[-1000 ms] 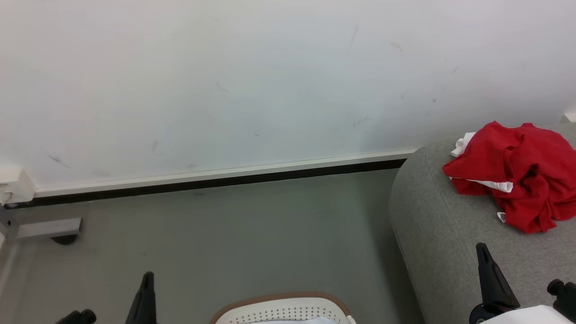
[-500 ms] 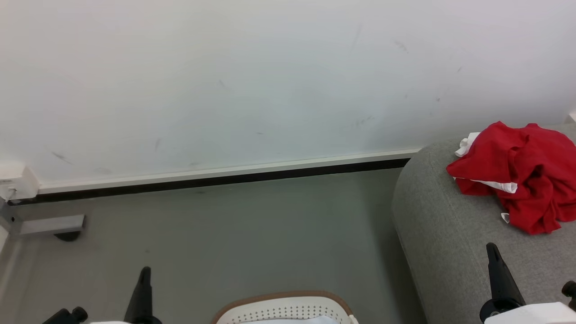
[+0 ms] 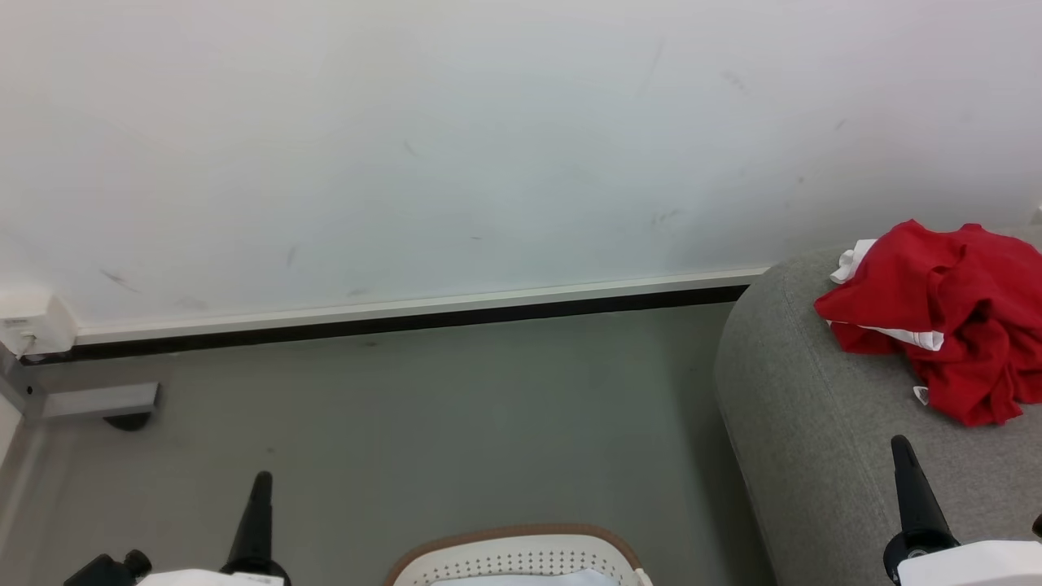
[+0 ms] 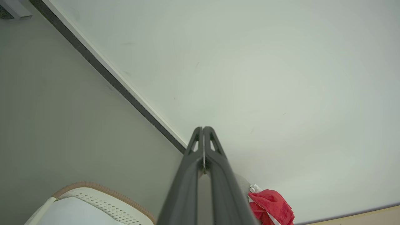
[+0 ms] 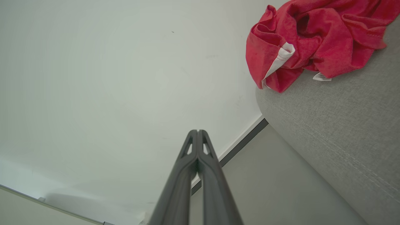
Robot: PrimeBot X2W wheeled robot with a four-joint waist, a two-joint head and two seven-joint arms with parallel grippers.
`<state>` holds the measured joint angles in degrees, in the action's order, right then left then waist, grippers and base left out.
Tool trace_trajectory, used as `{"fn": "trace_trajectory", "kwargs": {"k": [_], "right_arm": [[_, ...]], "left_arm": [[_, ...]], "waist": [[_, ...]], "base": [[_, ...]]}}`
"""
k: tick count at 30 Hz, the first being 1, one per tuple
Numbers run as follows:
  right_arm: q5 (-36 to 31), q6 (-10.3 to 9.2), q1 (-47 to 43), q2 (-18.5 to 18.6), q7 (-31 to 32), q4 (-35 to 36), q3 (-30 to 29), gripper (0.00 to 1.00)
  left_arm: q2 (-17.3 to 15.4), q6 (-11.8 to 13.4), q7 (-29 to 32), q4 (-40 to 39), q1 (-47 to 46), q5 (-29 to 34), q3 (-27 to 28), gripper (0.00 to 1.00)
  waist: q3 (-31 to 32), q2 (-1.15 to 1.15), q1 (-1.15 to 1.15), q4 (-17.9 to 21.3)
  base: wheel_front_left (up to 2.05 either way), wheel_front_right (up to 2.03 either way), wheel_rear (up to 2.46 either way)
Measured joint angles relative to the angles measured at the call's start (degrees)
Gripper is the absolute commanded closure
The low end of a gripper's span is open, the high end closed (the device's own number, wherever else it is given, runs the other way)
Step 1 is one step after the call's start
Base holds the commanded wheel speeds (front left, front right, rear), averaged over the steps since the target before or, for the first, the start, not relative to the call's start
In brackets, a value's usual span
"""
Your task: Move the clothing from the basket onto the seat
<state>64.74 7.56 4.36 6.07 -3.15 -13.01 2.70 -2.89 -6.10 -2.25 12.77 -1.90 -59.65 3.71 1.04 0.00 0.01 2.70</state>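
**A:** so is it done? The red clothing is in a crumpled heap on the grey seat, up by its rounded end near the wall. Nothing's touching it.

**B:** looks done to me, for that piece anyway. The right gripper sits low over the front of the seat, well apart from the heap. Its fingers are pressed together with nothing between them. Same deal with the left gripper: pinched closed and empty, over the floor left of the basket.

**A:** what changed in the last second though?

**B:** not much tbh. The right gripper has slid off to the right and the knob beside it has almost gone out of the picture. The left one has edged up a bit, and there's more pale forearm under both. The whole view drifted too. The heap, the skirting and the seat all sit a touch further right than a second ago, so that's the head turning, not stuff moving. The heap keeps the same folds.

**A:** and the basket?

**B:** there's a pale cloth in it, but that's not the red one. I'd guess the arms are tucking away after the drop, job basically finished.
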Motion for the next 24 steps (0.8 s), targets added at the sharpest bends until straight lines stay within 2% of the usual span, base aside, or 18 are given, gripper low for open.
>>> {"fn": "trace_trajectory", "kwargs": {"k": [24], "right_arm": [[11.09, 0.0, 0.34, -0.85, 3.36, -0.31, -3.2, 1.0]], "left_arm": [[0.02, -0.51, 3.42, 0.48, -1.62, -13.12, 1.16, 1.0]], "waist": [[-0.39, 0.0, 0.0, -0.89]], "base": [[0.0, 0.0, 0.0]]}}
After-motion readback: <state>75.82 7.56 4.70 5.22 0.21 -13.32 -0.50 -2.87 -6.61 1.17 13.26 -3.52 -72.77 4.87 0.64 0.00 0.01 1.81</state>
